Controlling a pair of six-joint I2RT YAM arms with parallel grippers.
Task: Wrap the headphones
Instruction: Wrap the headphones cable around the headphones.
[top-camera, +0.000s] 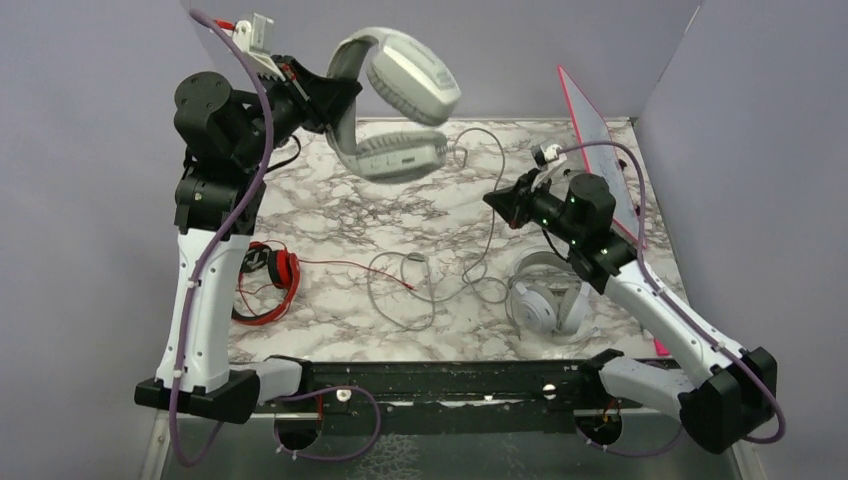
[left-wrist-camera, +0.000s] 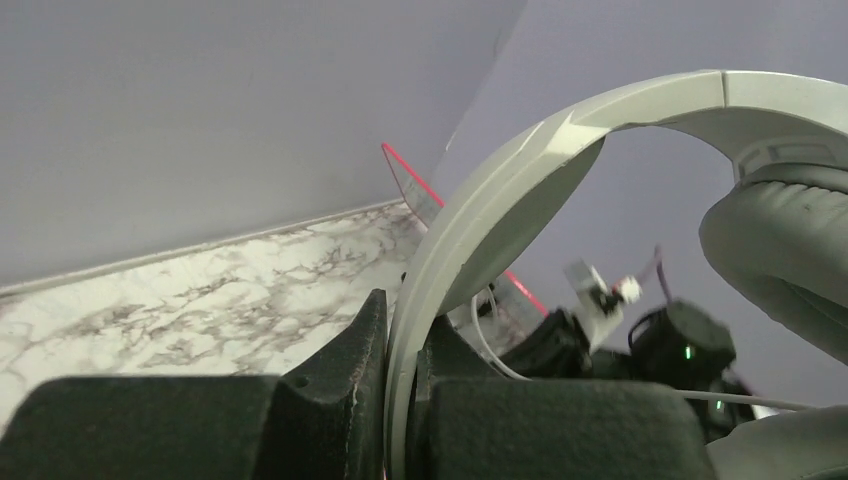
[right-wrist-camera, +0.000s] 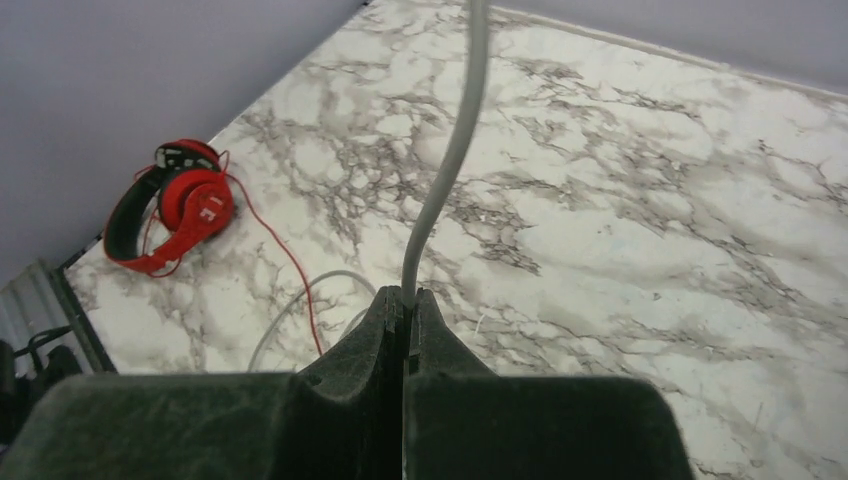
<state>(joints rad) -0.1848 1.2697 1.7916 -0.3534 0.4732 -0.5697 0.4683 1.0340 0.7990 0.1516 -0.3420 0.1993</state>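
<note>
a: where's the grey headset (top-camera: 405, 95)?
b: in the air, left gripper (top-camera: 335, 98) clamped on its band. right gripper (right-wrist-camera: 405, 300) pinches a grey cable (right-wrist-camera: 452, 150). red headset (top-camera: 275, 270) and white headset (top-camera: 540, 302) lie on the table (top-camera: 330, 210).

Marble-patterned table (top-camera: 330, 215), red-and-black headset (top-camera: 275, 270) at left, white headset (top-camera: 537, 308) at right, grey cable loops (top-camera: 405, 258) between
</note>
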